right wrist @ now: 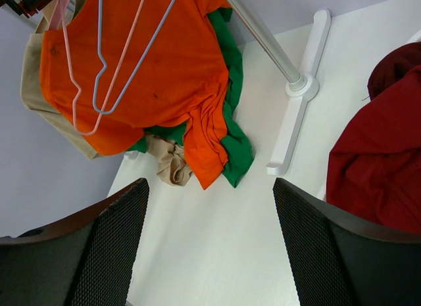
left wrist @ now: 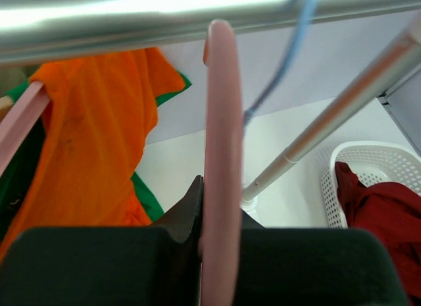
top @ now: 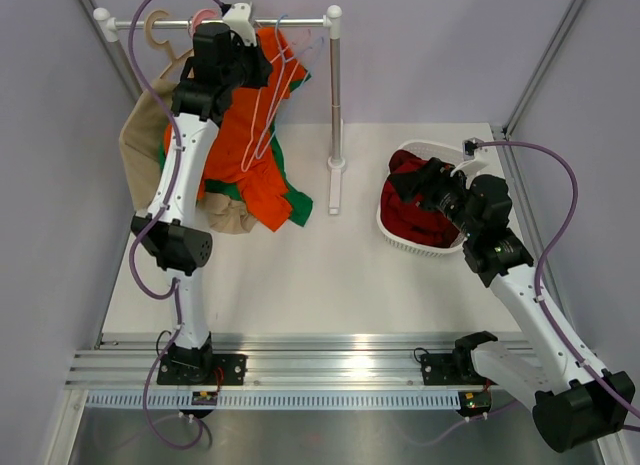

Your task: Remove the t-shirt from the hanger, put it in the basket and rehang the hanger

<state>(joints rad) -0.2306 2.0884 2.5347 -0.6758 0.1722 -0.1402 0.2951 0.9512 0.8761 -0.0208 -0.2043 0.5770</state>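
We saw the left gripper (left wrist: 218, 256) clamped on the hanger (left wrist: 222, 122), upper left; the right gripper (top: 432, 182) gaped beside the t-shirt (top: 408, 213) in the basket (top: 420, 248).

You've a plain maroon t-shirt (top: 403, 211), a white lattice basket (top: 412, 248), a pale pink hanger (left wrist: 220, 154) and an orange shirt (top: 268, 190) edged green.

One camera high, two on wrists.
The top one looks down from the near side over the bench (top: 300, 275); the left wrist peers close along the hanger (left wrist: 220, 154) at the rail (left wrist: 99, 26); the right wrist looks across the bench. All share the orange t-shirt (top: 265, 185).
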